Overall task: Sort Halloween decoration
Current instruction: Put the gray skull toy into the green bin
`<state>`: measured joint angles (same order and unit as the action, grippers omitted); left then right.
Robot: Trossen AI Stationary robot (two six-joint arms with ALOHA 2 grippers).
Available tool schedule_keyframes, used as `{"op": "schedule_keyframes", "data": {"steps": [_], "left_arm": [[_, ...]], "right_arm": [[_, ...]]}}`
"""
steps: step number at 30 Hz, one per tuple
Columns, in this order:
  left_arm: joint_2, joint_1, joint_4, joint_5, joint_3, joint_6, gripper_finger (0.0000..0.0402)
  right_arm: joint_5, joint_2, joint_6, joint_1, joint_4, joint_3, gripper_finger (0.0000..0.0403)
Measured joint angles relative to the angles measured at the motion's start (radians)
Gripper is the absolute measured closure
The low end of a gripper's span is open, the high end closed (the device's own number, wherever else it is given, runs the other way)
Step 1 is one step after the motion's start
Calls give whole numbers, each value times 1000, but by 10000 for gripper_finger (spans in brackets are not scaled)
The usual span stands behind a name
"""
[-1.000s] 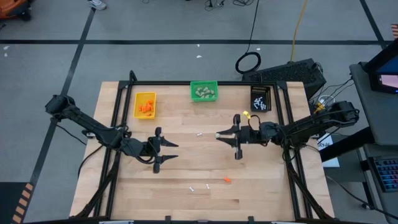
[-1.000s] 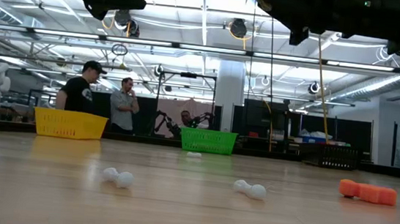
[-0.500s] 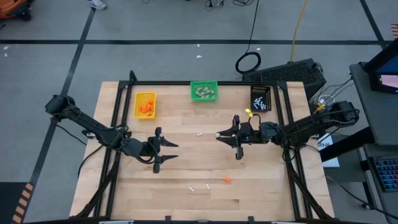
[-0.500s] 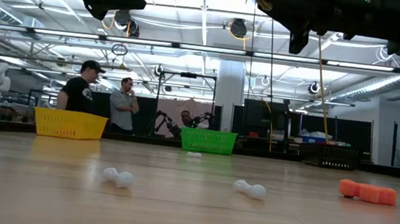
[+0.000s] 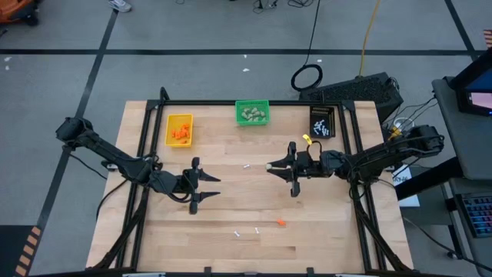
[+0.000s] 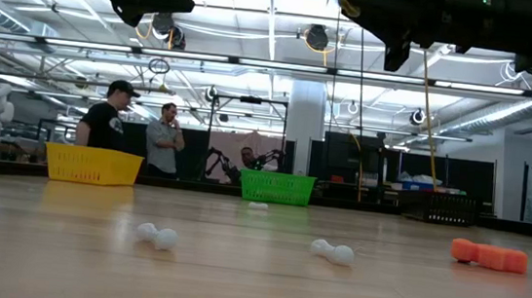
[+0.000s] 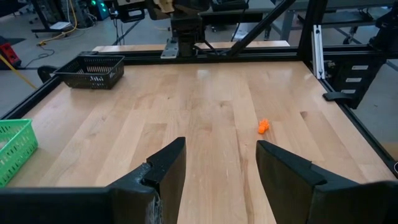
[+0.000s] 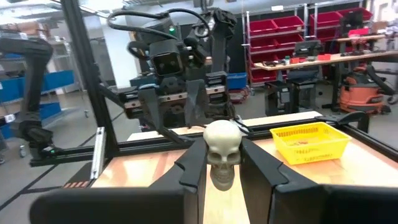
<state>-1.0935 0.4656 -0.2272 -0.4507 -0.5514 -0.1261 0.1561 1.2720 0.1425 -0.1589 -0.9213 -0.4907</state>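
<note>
While the left end effector (image 5: 206,187) hovers over the worktop (image 5: 231,208) with fingers apart and empty, the right end effector (image 5: 270,166) is clamped on a beige skull (image 8: 222,152). White sticks (image 5: 247,231) and an orange bit (image 5: 281,222) lie loose near the front edge.

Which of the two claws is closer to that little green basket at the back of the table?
The right gripper, shut on a small beige skull, hangs well short of the green basket and to its right. The left gripper is farther, toward the yellow basket's side.
</note>
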Motion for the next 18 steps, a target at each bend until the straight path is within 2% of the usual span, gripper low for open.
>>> {"op": "schedule_keyframes", "data": {"steps": [5,12,18], "left_arm": [[0,0,0,0,0,0,208],[0,0,0,0,0,0,208],[0,0,0,0,0,0,207]], "right_arm": [[27,0,2,24,126,-76,348],[28,0,2,115,506,-268,348],[26,0,-14,218,729,-405,348]]}}
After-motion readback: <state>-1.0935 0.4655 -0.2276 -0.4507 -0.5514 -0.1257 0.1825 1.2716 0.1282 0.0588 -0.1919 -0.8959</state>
